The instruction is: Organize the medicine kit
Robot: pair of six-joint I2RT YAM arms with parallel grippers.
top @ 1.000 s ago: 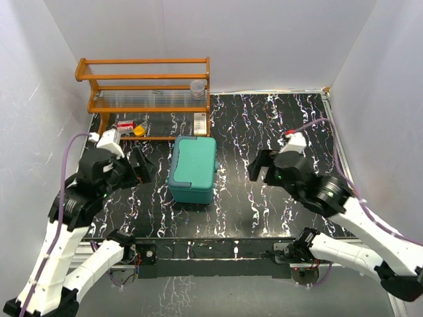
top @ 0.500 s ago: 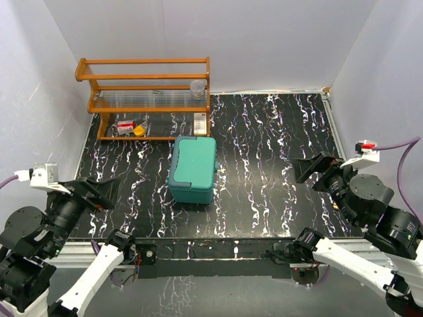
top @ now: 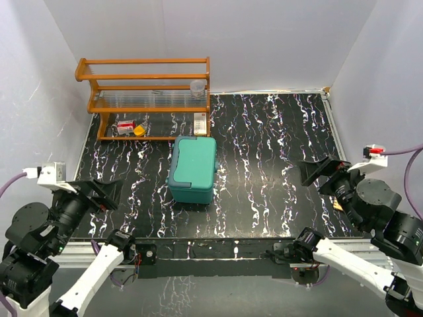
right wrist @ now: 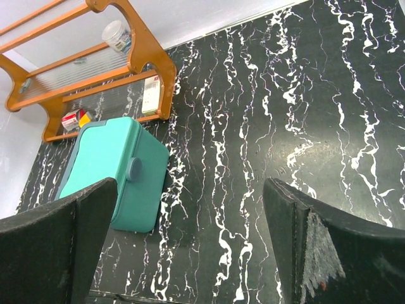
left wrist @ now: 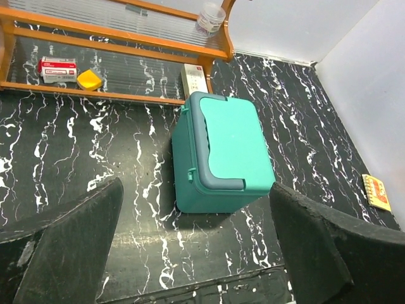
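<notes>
The medicine kit (top: 193,168) is a teal box with its lid down, standing on the black marbled table left of centre. It also shows in the left wrist view as the kit (left wrist: 224,152) and in the right wrist view as the kit (right wrist: 114,174). My left gripper (top: 104,194) hangs open, raised over the near left corner, far from the kit. My right gripper (top: 318,172) hangs open over the near right side, also well away. In both wrist views, the left gripper (left wrist: 195,187) and the right gripper (right wrist: 190,183) have nothing between the fingers.
A wooden rack (top: 145,79) stands at the back left with a clear cup (top: 197,87) on its shelf. Under it lie a red-and-white box (top: 125,125), a yellow piece (top: 139,130) and a white box (top: 199,123). A small orange card (left wrist: 377,192) lies near the right edge. White walls enclose the table.
Both arms have drawn back from beside the kit to the near corners and risen. The right gripper has spread wider. The kit has not moved.
</notes>
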